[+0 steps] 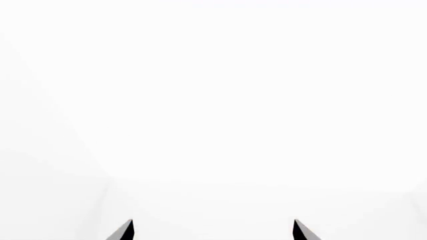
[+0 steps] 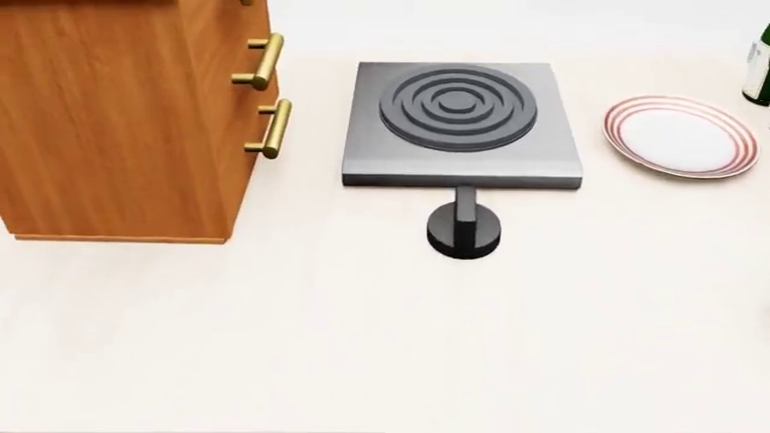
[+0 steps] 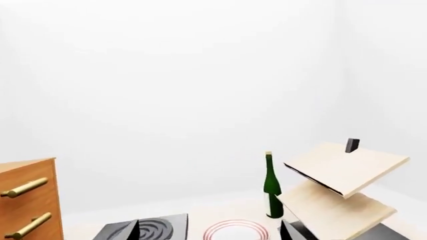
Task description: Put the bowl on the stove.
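A: Left wrist view. Only two dark fingertips [image 1: 123,231] of the left pincer [image 1: 213,231] are recorded, spread wide apart against blank white; released, nothing between them.

B: Head view. The flat square dark grey metal stove [image 2: 461,126] with concentric raised rings is noted on the pale counter [image 2: 361,343], burner bare. A small black round knob [image 2: 463,228] lies just in front; a wooden drawer cabinet with brass handles [image 2: 121,117] stands to its left, a white red-ringed plate [image 2: 681,135] to its right. The patterned bowl is not seen.

A: Right wrist view. The right pincer [image 3: 210,232] is logged parted, empty. A green glass bottle [image 3: 271,187] stands upright beside tilted pale wooden shelves [image 3: 340,190].
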You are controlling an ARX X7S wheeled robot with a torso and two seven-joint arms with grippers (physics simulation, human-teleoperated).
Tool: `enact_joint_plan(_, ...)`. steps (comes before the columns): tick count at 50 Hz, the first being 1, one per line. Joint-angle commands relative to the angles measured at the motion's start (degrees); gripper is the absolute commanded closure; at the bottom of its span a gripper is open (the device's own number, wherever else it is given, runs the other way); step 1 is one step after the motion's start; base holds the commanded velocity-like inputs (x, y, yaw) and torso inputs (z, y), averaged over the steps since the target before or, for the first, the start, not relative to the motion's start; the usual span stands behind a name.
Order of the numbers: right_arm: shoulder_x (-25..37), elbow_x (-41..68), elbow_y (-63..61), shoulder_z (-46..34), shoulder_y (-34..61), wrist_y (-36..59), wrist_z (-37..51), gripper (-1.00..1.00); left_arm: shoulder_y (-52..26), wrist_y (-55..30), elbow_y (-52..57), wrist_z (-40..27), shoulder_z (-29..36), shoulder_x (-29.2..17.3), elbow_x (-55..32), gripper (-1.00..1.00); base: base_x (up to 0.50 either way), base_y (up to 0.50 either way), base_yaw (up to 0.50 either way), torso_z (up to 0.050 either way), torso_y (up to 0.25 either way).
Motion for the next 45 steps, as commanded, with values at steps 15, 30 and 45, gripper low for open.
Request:
enact_joint_plan(15, -1.0, -0.4, 0.2, 1.4, 0.1, -1.0, -0.9, -1.0, 0.8, 2.5, -0.4, 0.4, -1.3, 1.2, 2.3, -1.0, 0.5, 0.0, 0.0, 0.0, 0.0)
enact_joint_plan(30, -0.8, 0.1, 0.3, 1.7, -0.1, -0.7, -0.7, -1.0, 1.2, 3.1, -0.5, 0.5, -0.9, 1.2, 2.3, -1.0, 0.5, 0.0, 0.0, 0.0, 0.002)
enact_joint_plan(45, -0.8, 0.1, 0.4, 1.5, -0.4, -0.7, -0.6, -1.0, 1.7, 3.5, -0.5, 0.4, -1.8, 1.0, 1.8, -1.0, 0.5, 0.0, 0.0, 0.0, 0.002)
